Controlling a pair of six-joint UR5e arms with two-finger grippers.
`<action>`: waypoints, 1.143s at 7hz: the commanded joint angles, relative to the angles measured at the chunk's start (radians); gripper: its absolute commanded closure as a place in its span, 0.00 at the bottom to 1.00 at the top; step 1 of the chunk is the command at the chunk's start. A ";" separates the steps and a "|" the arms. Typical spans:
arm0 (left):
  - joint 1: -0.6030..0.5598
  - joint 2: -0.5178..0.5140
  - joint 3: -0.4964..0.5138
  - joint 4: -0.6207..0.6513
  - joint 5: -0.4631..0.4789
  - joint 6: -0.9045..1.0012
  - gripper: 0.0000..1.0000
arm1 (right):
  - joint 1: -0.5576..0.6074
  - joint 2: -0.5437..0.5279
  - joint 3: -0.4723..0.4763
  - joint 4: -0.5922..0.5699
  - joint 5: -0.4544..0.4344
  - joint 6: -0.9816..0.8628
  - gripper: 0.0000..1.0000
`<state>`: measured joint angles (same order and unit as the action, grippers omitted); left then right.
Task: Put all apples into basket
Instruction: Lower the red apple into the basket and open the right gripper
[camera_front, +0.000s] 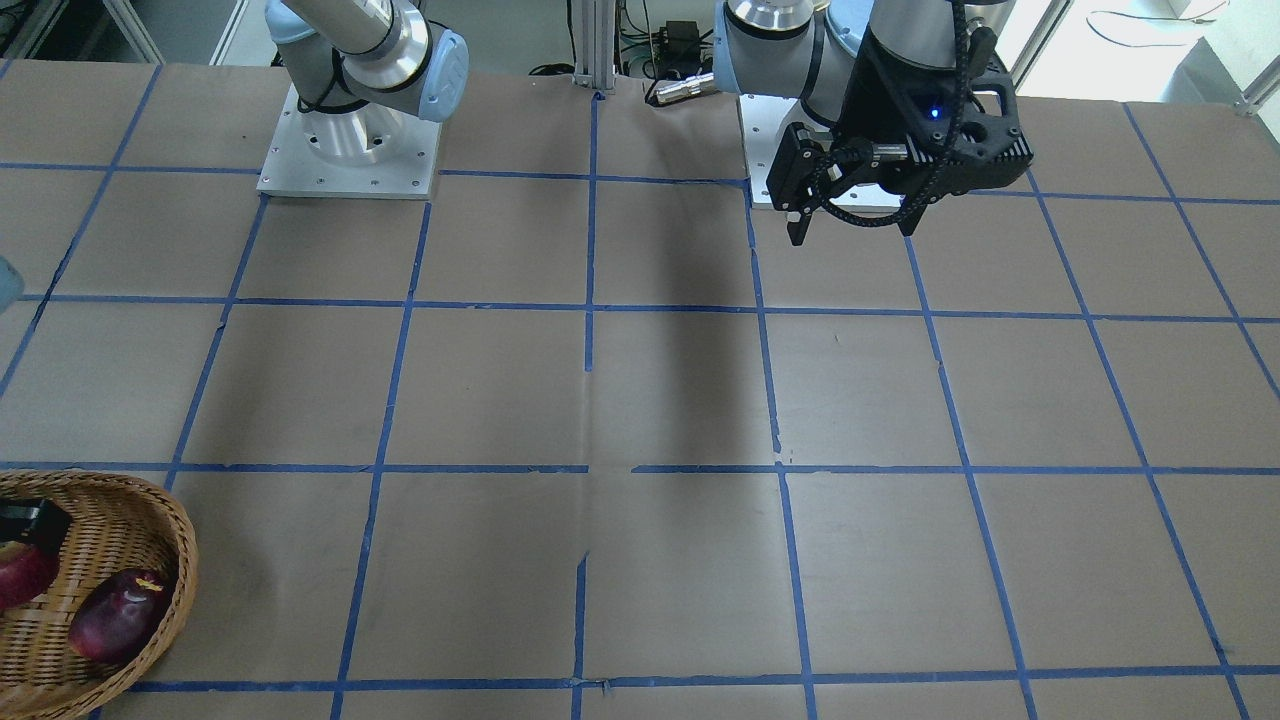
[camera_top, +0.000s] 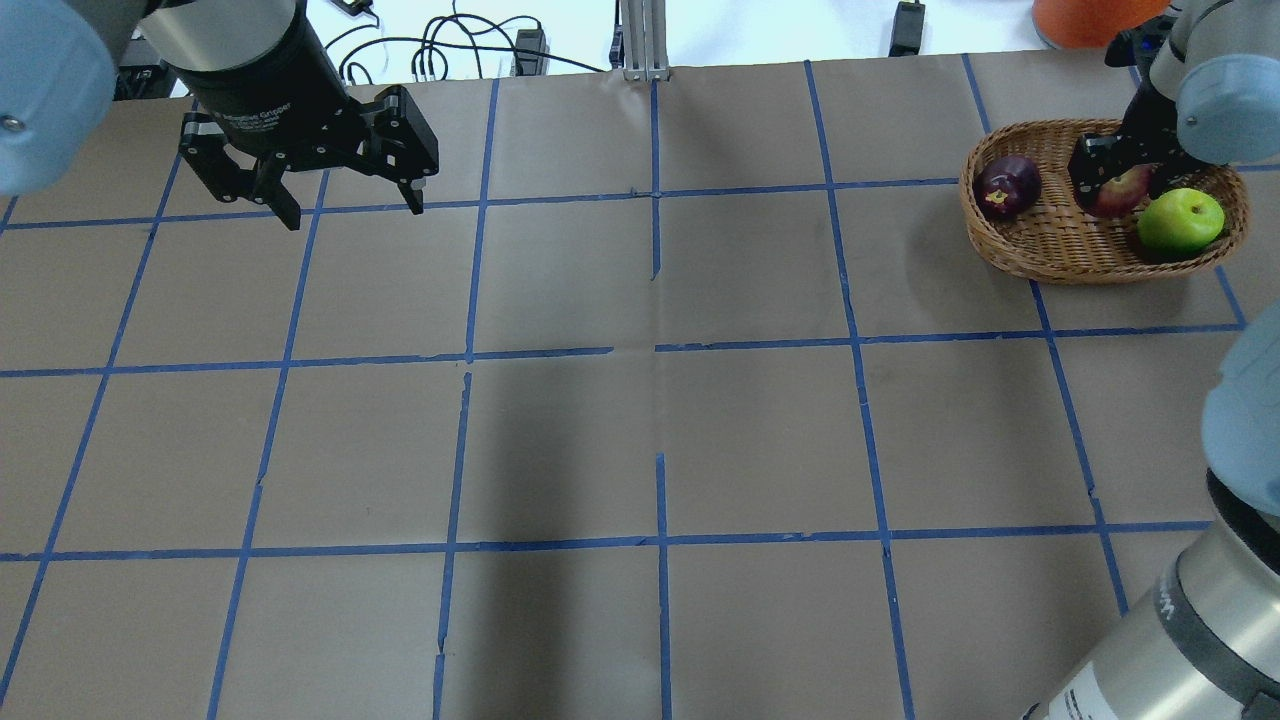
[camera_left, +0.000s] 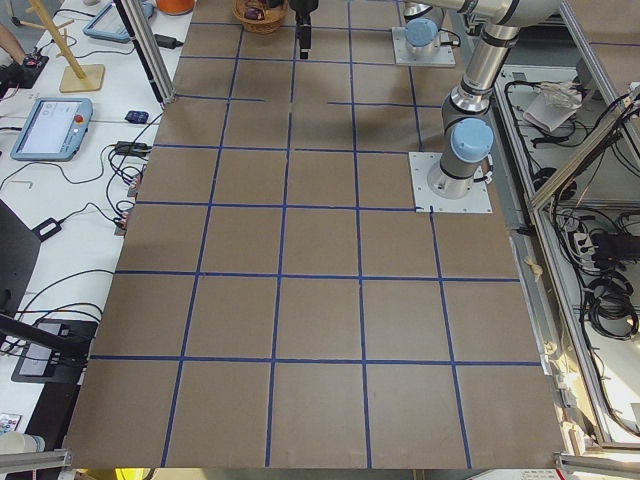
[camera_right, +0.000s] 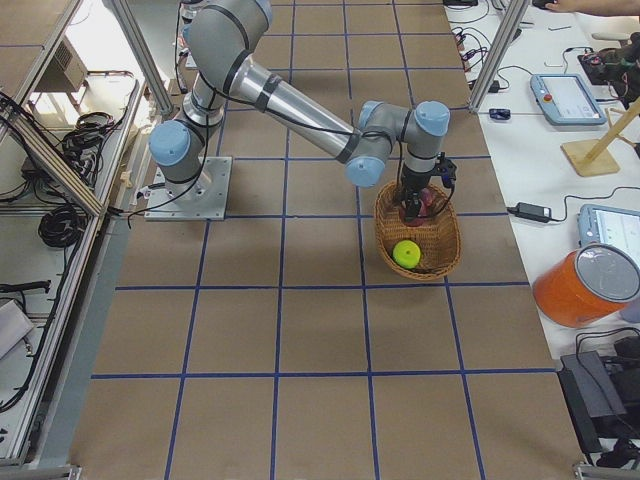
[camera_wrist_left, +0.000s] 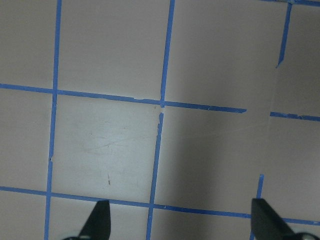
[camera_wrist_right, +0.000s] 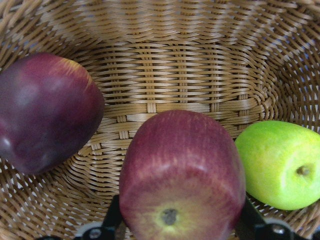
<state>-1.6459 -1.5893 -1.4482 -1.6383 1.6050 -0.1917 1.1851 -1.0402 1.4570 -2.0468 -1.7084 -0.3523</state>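
Observation:
The woven basket (camera_top: 1010, 255) stands at the far right of the table in the overhead view. The maroon apple (camera_top: 1007, 186) and the yellow-green apple (camera_top: 1180, 220) lie in it. My right gripper (camera_top: 1115, 180) reaches down into the basket, shut on the red apple (camera_top: 1125, 192). In the right wrist view the red apple (camera_wrist_right: 180, 175) sits between my fingers, low over the basket floor (camera_wrist_right: 175, 75), with the maroon apple (camera_wrist_right: 45, 110) left of it and the green apple (camera_wrist_right: 275, 165) right of it. My left gripper (camera_top: 345, 205) hangs open and empty over the far left of the table.
An orange container (camera_top: 1090, 15) stands off the table's far edge behind the basket. Both arm bases (camera_front: 350, 150) are bolted near the robot's side. The right arm's long links (camera_right: 300, 105) stretch over the table toward the basket. Tablets (camera_right: 565, 97) lie on a side bench.

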 joint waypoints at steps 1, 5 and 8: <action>0.000 0.000 0.000 0.000 0.003 0.000 0.00 | -0.002 0.005 -0.007 0.016 0.000 -0.013 0.00; 0.000 -0.001 0.000 0.000 -0.005 0.000 0.00 | 0.055 -0.180 -0.032 0.348 0.073 -0.004 0.00; -0.002 0.002 0.002 -0.002 -0.005 0.000 0.00 | 0.203 -0.286 -0.006 0.470 0.168 0.216 0.00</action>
<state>-1.6473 -1.5885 -1.4484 -1.6396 1.6014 -0.1917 1.3304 -1.2911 1.4397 -1.6094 -1.5583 -0.2429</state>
